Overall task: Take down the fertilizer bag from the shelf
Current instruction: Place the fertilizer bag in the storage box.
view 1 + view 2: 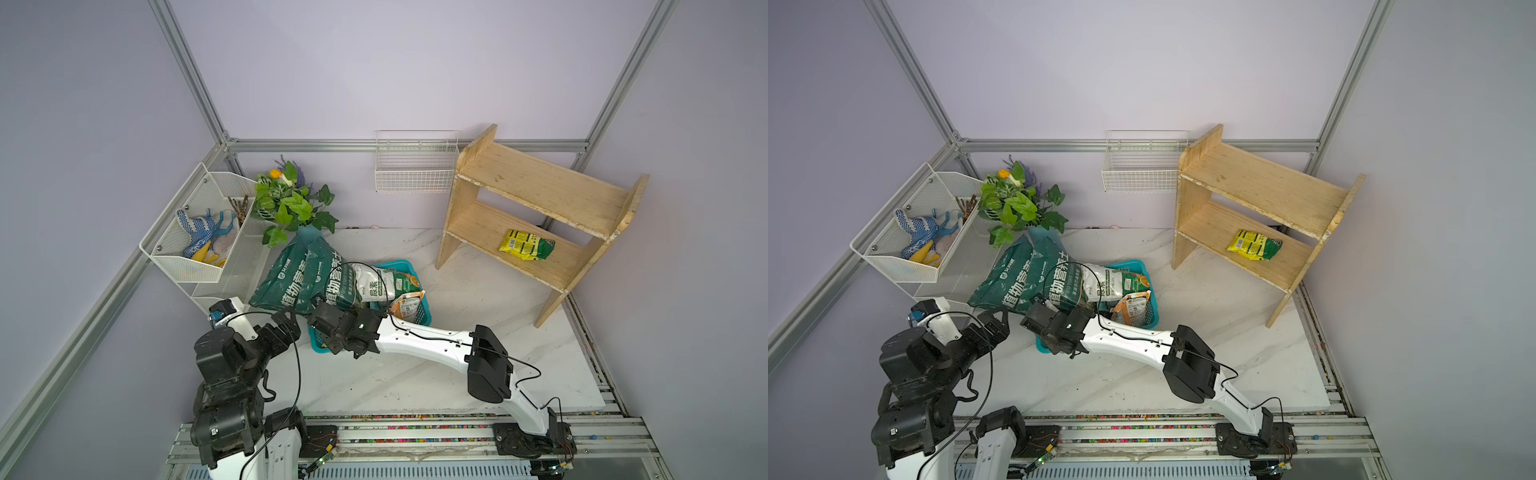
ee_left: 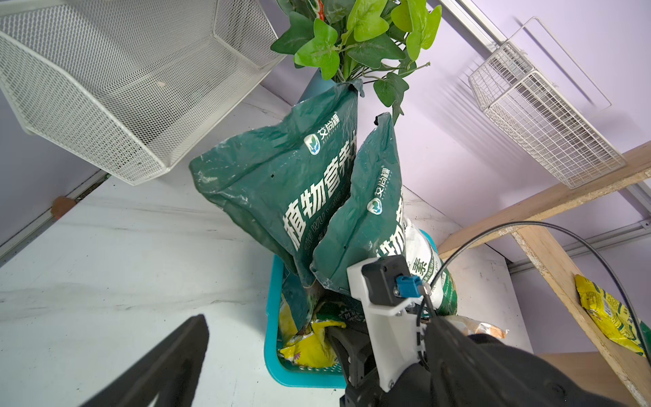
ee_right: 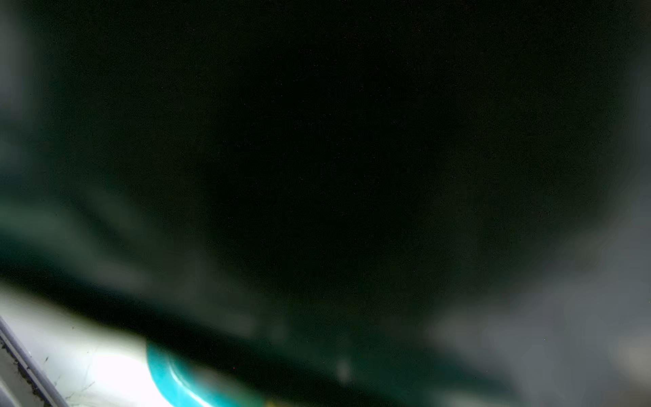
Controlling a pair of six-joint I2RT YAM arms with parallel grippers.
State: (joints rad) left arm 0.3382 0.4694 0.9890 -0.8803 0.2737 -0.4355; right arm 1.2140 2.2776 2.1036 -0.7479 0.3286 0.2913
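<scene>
Marble counter (image 1: pixel 415 374). Nearest, left fingers (image 1: pixel 287 321) gaped empty; right fingers (image 1: pixel 319 307), shut, sat buried in the teal basket (image 1: pixel 424 318), hold unclear. Far right corner: fertilizer bag (image 1: pixel 527 245) lay untouched on the shelf (image 1: pixel 540 187), lower tier.

2 arms. Right arm (image 1: pixel 419 338): white shells, black joint housings. Left arm (image 1: pixel 224 357): mostly black, white forearm link. Left gripper (image 1: pixel 286 319): black, angular. Right wrist camera mount (image 2: pixel 378 303): white bracket, perhaps 2 screws, blue connector (image 2: pixel 407 284). Thin black cable (image 2: pixel 535 222) loops off it. Black base plate (image 1: pixel 513 438).
</scene>
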